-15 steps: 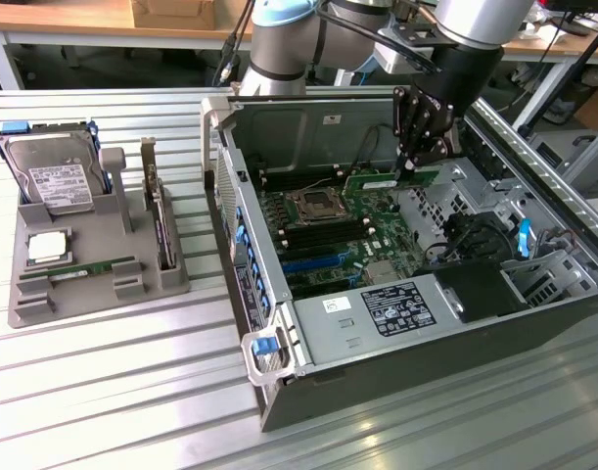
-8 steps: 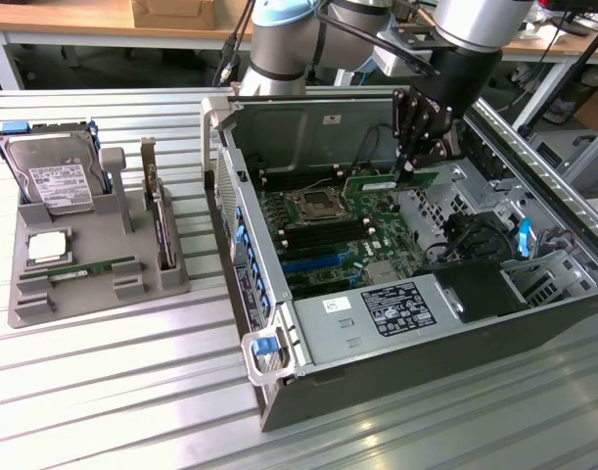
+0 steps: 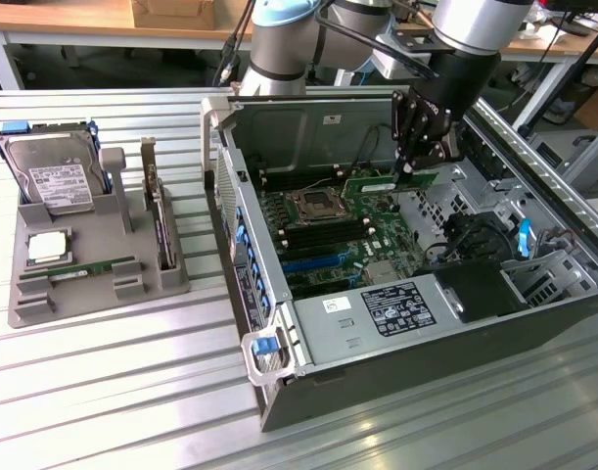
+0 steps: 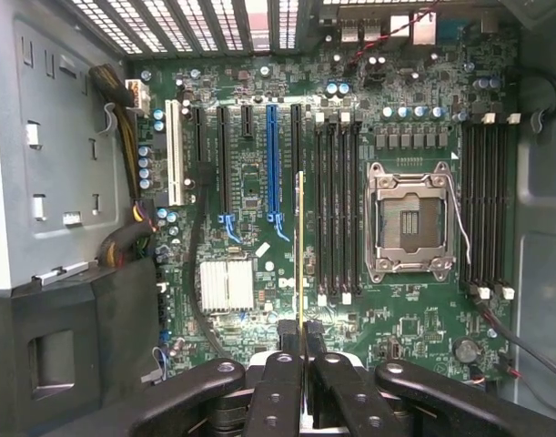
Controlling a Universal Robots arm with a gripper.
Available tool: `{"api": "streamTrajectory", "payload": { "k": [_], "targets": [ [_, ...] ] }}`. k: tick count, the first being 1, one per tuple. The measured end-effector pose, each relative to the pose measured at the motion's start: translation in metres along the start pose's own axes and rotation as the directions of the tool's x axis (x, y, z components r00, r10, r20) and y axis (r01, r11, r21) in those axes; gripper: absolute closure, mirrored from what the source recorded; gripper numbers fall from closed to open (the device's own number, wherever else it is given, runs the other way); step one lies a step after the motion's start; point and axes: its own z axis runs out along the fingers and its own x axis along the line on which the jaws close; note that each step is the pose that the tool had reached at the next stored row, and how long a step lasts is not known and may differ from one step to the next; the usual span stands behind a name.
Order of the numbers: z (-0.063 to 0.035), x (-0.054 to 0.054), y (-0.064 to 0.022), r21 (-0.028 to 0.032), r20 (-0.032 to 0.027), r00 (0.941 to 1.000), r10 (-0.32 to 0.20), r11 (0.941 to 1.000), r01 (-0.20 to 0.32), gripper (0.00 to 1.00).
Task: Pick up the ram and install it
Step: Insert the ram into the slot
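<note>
Inside open computer case (image 3: 299,122), pincer (image 3: 421,164) with walls well apart around it, clenched on ram (image 3: 377,184) between its tips, motherboard (image 4: 414,337) below.

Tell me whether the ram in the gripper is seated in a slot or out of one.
Out. The ram is clamped in the gripper, held above the motherboard; the black memory slots are empty.
</note>
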Motion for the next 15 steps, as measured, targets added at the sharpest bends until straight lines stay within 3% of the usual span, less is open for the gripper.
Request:
{"api": "streamTrajectory", "payload": {
  "k": [15],
  "targets": [
    [0.0053, -0.0001, 0.0, 0.0, 0.0001, 1.0, 0.0, 1.0, 0.0, 0.88]
  ]
}}
